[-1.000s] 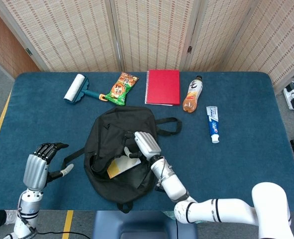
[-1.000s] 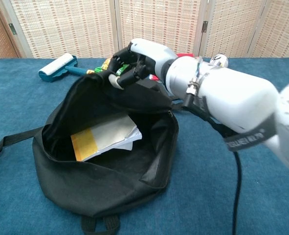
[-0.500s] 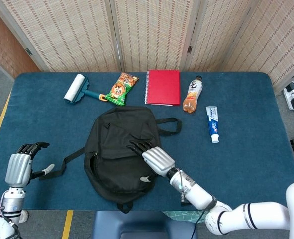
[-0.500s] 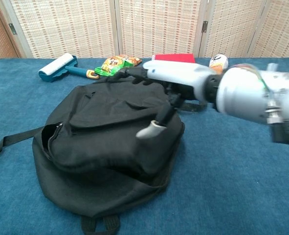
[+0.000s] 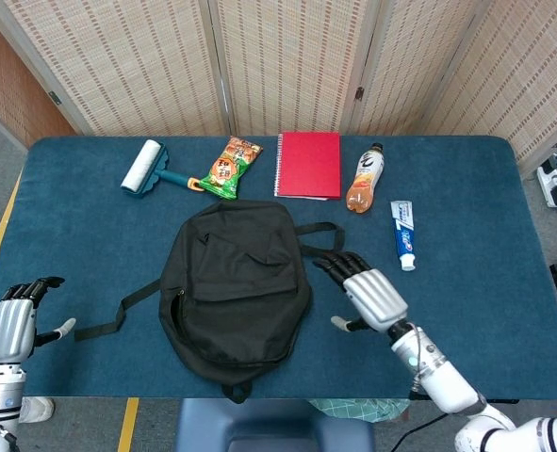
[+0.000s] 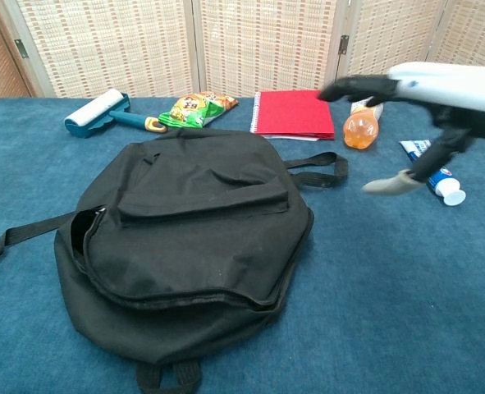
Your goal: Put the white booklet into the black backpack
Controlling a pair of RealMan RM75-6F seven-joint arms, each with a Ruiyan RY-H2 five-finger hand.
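Note:
The black backpack (image 5: pixel 233 282) (image 6: pixel 189 234) lies flat in the middle of the blue table, its top flap down over the opening. No white booklet shows in either view. My right hand (image 5: pixel 365 292) (image 6: pixel 414 98) hovers just right of the backpack with its fingers spread and nothing in it. At the far left edge of the head view my left hand (image 5: pixel 12 320) stands well clear of the backpack, fingers apart and empty; the chest view does not show it.
Along the back of the table (image 5: pixel 504 207) lie a lint roller (image 5: pixel 144 169), a snack packet (image 5: pixel 228 167), a red notebook (image 5: pixel 308 164), an orange drink bottle (image 5: pixel 364 177) and a toothpaste tube (image 5: pixel 402 234). A backpack strap (image 5: pixel 118 306) trails toward the left.
My right hand let go of the backpack flap and drew back to the right. The flap dropped over the opening, hiding the booklet inside. My left hand moved further left.

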